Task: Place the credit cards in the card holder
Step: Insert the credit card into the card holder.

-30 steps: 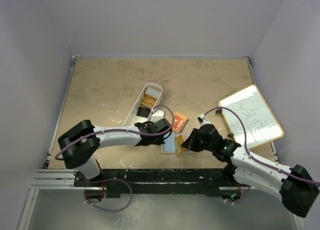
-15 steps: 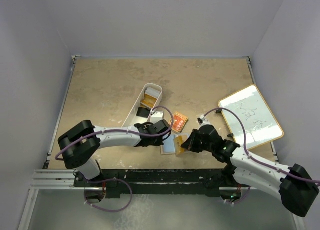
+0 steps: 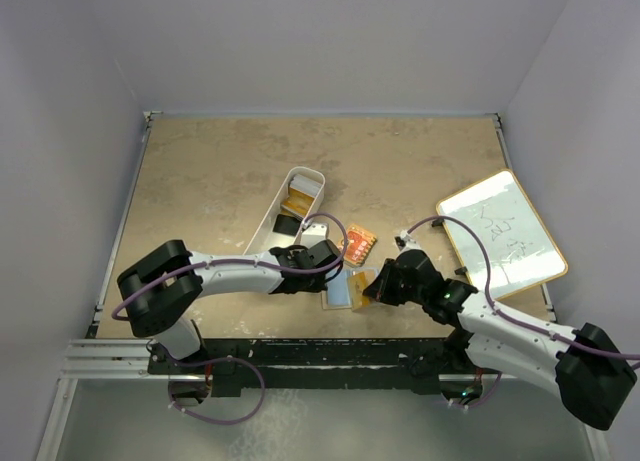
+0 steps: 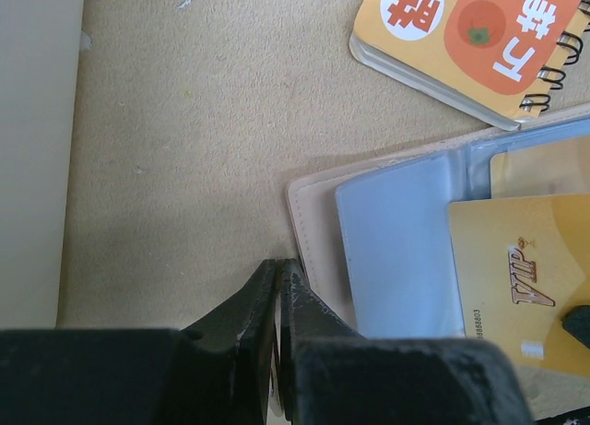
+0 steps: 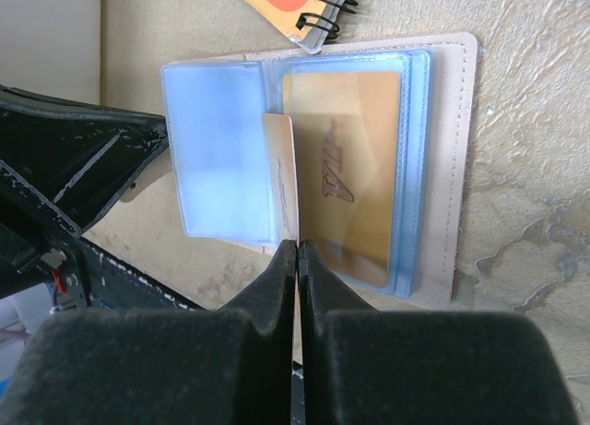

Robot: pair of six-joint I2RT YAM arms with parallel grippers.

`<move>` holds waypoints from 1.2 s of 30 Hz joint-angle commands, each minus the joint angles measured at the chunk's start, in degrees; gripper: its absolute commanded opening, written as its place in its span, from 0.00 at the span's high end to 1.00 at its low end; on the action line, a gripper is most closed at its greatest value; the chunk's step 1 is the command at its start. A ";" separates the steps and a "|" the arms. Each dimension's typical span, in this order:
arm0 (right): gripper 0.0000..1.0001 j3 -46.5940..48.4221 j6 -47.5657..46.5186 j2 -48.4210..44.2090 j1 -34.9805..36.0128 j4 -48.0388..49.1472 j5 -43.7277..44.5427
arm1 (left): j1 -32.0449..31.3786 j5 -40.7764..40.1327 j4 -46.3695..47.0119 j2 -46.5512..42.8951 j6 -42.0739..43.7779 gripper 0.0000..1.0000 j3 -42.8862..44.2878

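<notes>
Card holder (image 3: pixel 343 291), beige, spread open flat on the table (image 3: pixel 220 181) close to its near edge, between the two gripper heads. Shows two clear plastic sleeves side by side inside. Carries a sleeved gold card (image 5: pixel 348 181) in the pocket on the right arm's side, printed face up under the plastic.

Right gripper (image 5: pixel 296 250): jaws pinched tight on a loose gold card (image 5: pixel 281 176), gripped at one edge. Holds it steeply tilted over the middle of the holder, far end down by the fold between the two sleeves. Cannot tell whether that end sits under the plastic or only rests on it. From the left wrist view, shows the card's printed face above the sleeve, a black fingertip at its corner.

Left gripper (image 4: pixel 277 270): jaws closed on the holder's outer edge. Sits low over the table, on the left arm's side.

Orange spiral notebook (image 3: pixel 360 246) just beside the holder's far edge. White oblong bin (image 3: pixel 305 170) farther out on the left, with more credit cards inside: a gold one (image 3: pixel 298 192) toward the far end, a black one (image 3: pixel 287 224) nearer the arms. Wood-framed whiteboard (image 3: pixel 500 231) well apart on the right side of the table.
</notes>
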 commanded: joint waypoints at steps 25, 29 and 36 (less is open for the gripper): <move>0.90 3.23 -4.66 4.59 -0.71 -0.52 -0.09 | -0.28 0.12 1.52 1.55 1.38 0.98 1.29; 0.89 4.32 -5.93 6.58 -1.20 -0.75 -0.43 | -0.27 0.20 1.50 2.00 1.44 0.98 1.41; 0.91 4.46 -6.10 7.52 -1.84 0.69 -0.93 | -0.35 0.40 1.67 1.99 1.58 0.98 1.44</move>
